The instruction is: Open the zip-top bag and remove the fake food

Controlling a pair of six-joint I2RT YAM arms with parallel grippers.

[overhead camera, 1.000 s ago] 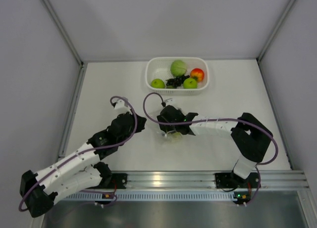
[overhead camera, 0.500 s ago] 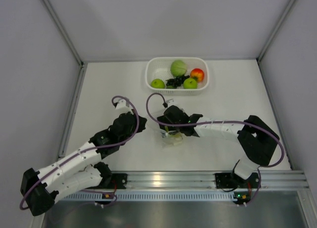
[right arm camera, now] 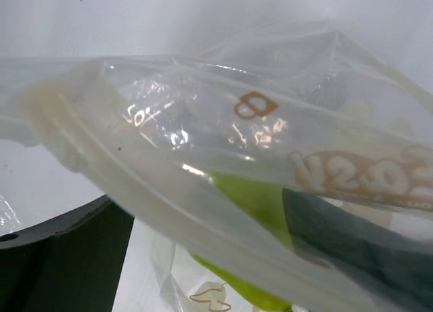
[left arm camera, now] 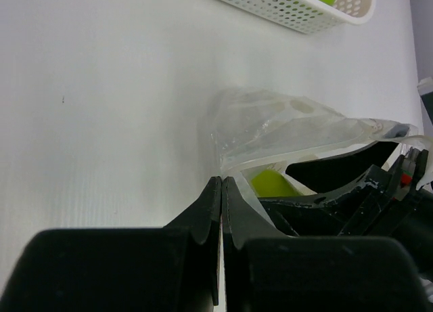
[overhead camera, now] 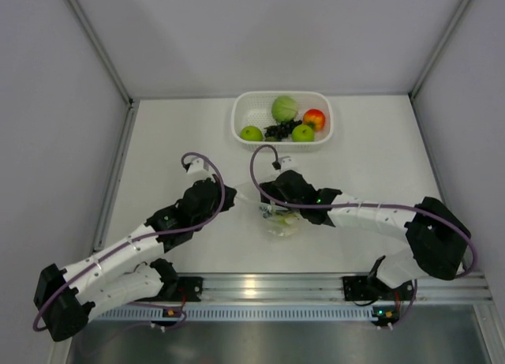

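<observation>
On the white worktop [overhead camera: 177, 135], the black-and-white left arm [overhead camera: 118, 257] reaches in from the lower left of the overhead view. Its pincer [left arm camera: 222, 185] is closed, the two black fingers pressed flat together at the left edge of the small, clear, crinkly plastic zip-top bag [left arm camera: 284, 126]. The film runs right up to the fingertips.

The bag lies at the centre of the overhead view, crumpled and gaping towards the right. A small, bright green plastic fruit [left arm camera: 272, 183] sits inside its mouth.

Above the bag, at upper centre, stands a white perforated plastic basket [overhead camera: 237, 121]. From left to right it holds a green apple [overhead camera: 252, 133], a dark grape bunch [overhead camera: 278, 130], a pale green ball [overhead camera: 284, 108], a second green apple [overhead camera: 302, 133] and a red-yellow apple [overhead camera: 314, 118].

Just right of the bag's mouth, the right pincer [overhead camera: 272, 204] has its jaws apart. One finger shows dark through the film and the other is outside it, with the green fruit in the gap between them. Whether either finger touches the fruit cannot be told. The right arm [overhead camera: 371, 218] stretches away to the lower right.
</observation>
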